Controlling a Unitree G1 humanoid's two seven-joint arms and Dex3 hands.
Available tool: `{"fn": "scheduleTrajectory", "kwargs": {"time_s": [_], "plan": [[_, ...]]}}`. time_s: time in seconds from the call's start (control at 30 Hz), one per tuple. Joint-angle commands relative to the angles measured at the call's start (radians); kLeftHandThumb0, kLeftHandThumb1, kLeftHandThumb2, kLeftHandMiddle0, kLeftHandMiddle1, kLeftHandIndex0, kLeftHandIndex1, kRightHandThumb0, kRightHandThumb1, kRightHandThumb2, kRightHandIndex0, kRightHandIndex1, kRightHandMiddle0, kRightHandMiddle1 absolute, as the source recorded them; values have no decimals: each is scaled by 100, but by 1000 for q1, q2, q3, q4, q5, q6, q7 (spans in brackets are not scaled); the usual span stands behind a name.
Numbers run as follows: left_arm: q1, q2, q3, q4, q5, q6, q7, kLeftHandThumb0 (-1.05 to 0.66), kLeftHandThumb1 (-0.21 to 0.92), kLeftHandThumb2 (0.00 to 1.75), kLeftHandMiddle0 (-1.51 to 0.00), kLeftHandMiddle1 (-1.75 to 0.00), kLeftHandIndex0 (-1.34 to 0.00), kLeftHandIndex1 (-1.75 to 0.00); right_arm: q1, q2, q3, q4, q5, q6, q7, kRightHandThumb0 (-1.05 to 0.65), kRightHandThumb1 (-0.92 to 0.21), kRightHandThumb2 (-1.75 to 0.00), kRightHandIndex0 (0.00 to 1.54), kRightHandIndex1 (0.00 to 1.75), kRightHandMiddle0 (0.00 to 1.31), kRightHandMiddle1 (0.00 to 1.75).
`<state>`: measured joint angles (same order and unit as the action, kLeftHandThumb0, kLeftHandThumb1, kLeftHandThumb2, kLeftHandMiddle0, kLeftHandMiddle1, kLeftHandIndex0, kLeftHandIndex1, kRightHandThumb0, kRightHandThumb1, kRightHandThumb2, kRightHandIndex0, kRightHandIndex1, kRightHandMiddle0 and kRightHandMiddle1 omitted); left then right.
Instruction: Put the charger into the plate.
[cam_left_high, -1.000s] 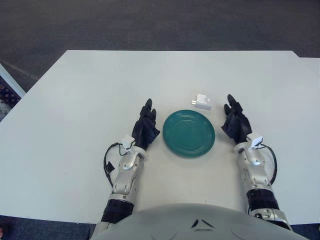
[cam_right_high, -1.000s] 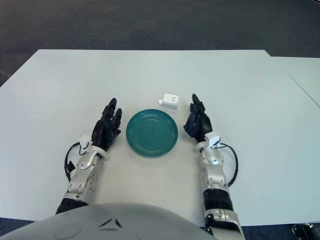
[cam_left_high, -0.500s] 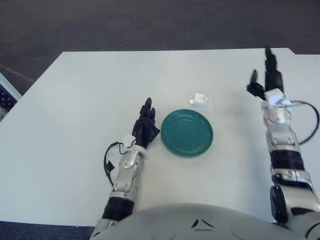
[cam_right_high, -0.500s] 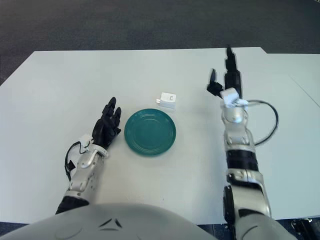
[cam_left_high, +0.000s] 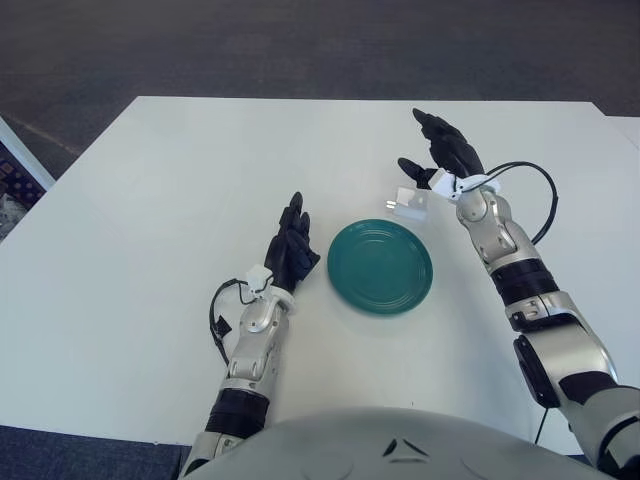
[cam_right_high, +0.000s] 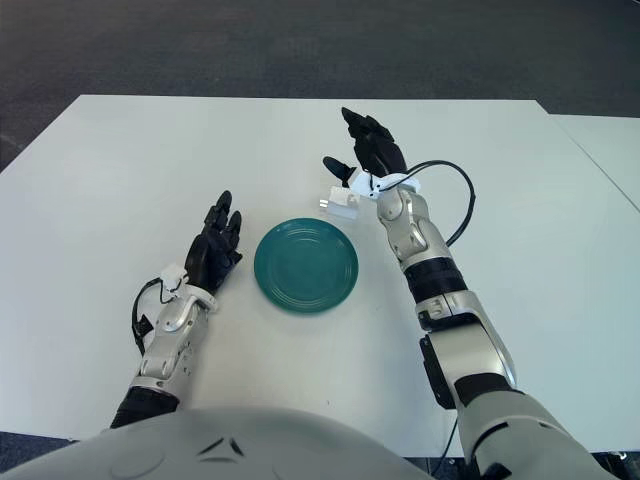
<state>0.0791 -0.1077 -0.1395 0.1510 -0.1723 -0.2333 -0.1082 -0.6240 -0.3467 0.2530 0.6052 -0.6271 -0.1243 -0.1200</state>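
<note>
Right hand (cam_left_high: 445, 150) hangs above the far side of the table (cam_left_high: 150, 200), just behind and over the charger (cam_left_high: 407, 204); I read its fingers as spread and released, holding nothing. The thumb tip does not touch the charger. A black cable (cam_left_high: 535, 200) loops off the right wrist, clear of the work area.

Charger: small white block, lying on the table just beyond the far right rim of the plate (cam_left_high: 380, 267), beside it and not on it. Plate is green, round, with nothing in it, near the middle of the table in front of me.

Left hand (cam_left_high: 291, 252) hangs above the table just left of the plate, fingers straight and relaxed, holding nothing.

Between charger and plate I see only bare tabletop. Dark floor (cam_left_high: 300, 45) lies past the far edge.
</note>
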Motion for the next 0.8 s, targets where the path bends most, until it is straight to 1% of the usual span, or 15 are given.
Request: {"fn": "scheduleTrajectory", "kwargs": {"time_s": [0.0, 0.13, 0.23, 0.33, 0.53, 0.77], "plan": [[14, -37, -1, -6, -1, 33, 18, -104, 92, 130, 0, 0, 0, 0, -57, -33, 39, 100, -38, -19, -11, -101, -92, -67, 5, 0, 0, 29], [17, -42, -6, -12, -15, 22, 3, -103, 92, 130, 0, 0, 0, 0, -90, -21, 83, 172, -53, -41, -6, -101, -92, -65, 6, 0, 0, 32], [18, -42, -7, -12, -34, 18, -14, -103, 92, 129, 0, 0, 0, 0, -99, -10, 111, 219, -60, -57, -17, -101, -92, -65, 6, 0, 0, 34], [17, -42, -9, -16, -33, 25, -5, -103, 92, 128, 0, 0, 0, 0, -96, -4, 136, 254, -69, -67, -25, -101, -92, -65, 7, 0, 0, 34], [19, -43, -12, -13, -25, 10, 1, -103, 92, 128, 0, 0, 0, 0, -87, 2, 165, 300, -73, -65, -45, -100, -92, -65, 7, 1, 0, 32], [25, -40, -16, -12, -31, -9, -13, -101, 92, 128, 0, 0, 0, 0, -105, 13, 179, 359, -69, -33, -52, -97, -92, -67, 8, 1, 0, 27]]}}
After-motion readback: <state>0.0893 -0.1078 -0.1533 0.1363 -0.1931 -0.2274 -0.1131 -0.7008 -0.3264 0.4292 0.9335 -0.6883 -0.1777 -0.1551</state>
